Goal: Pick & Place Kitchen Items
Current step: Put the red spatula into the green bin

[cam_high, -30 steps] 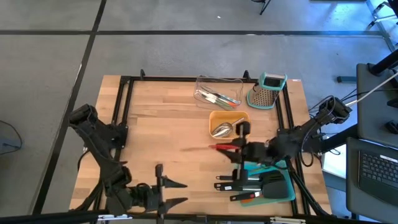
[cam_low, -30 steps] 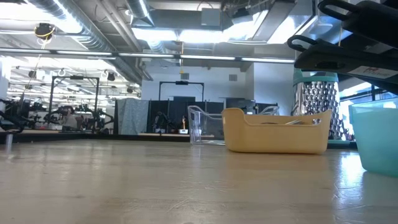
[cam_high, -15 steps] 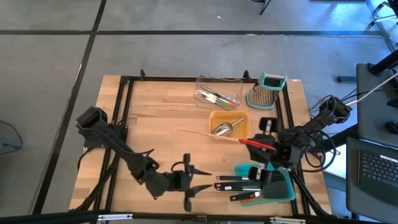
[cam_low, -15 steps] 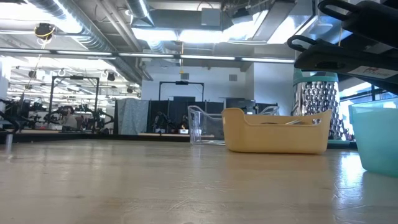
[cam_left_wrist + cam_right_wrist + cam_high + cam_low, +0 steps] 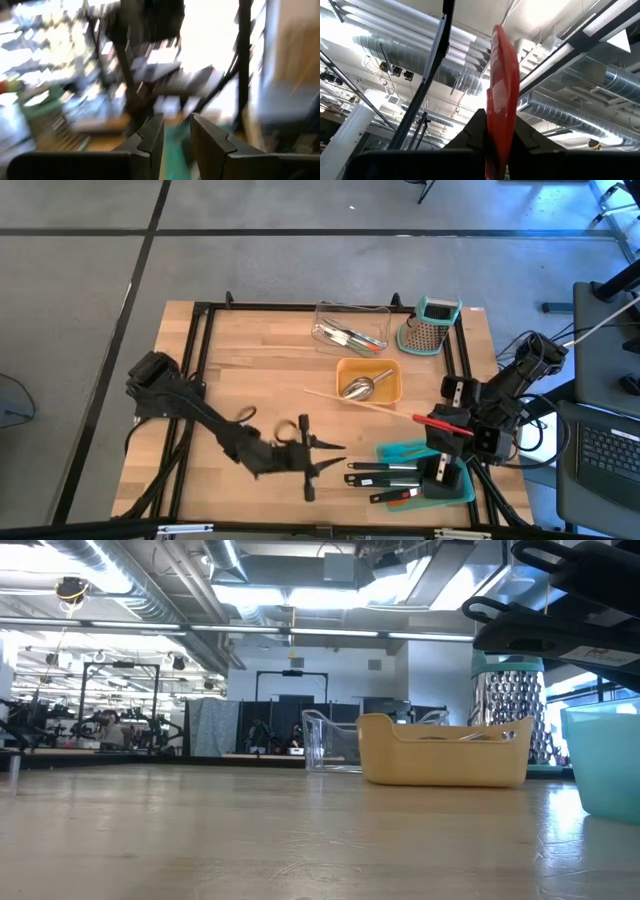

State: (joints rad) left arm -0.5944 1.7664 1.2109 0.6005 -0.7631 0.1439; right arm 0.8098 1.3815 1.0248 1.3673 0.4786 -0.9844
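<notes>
Right claw (image 5: pixel 441 421): clamped on the flat red silicone spatula (image 5: pixel 432 420); light, bendy, and I pinch the head itself.
Left claw (image 5: pixel 318 459): empty, fingers narrowly apart above the surface (image 5: pixel 250 380).

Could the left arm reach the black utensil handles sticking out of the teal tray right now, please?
Probably yes: the left end effector hovers just beside the black utensil handles, with only bare table between them and nothing blocking.
</notes>
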